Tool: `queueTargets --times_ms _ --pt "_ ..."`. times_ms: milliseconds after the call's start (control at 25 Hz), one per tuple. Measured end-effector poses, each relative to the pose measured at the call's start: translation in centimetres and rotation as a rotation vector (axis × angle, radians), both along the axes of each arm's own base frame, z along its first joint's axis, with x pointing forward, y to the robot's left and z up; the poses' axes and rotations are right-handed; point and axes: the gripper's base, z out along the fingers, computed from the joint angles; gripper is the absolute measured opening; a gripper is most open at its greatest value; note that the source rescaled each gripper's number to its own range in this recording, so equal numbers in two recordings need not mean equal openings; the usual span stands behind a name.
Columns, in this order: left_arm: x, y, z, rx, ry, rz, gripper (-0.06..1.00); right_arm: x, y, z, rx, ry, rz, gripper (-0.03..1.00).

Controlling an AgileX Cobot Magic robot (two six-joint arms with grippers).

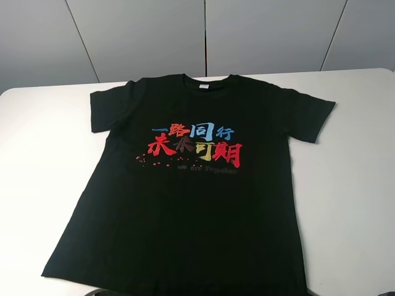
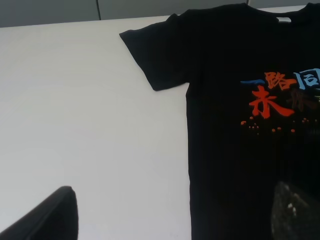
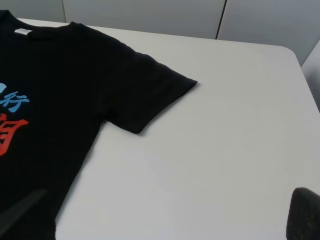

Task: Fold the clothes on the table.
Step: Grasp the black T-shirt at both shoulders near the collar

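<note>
Lying flat print-up, T-shirt [image 1: 185,209] on table [image 1: 361,185], grey wall panels [image 1: 142,34] behind, your left gripper [image 2: 172,202] and right gripper [image 3: 172,202] both gaping wide, empty.

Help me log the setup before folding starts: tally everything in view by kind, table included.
Black T-shirt: 1
White table: 1
Total: 2

One shirt [image 1: 185,216] lies on one table [image 1: 358,185]; the shirt bears one white neck label [image 1: 203,88] and two rows of large characters [image 1: 194,145].
</note>
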Motion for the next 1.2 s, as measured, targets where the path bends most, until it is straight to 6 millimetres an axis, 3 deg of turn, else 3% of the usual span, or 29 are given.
queueTargets --times_ms 1200 --pt "0.01 0.03 0.00 0.004 -0.001 0.002 1.00 0.00 0.00 0.00 0.000 0.000 0.000 1.00"
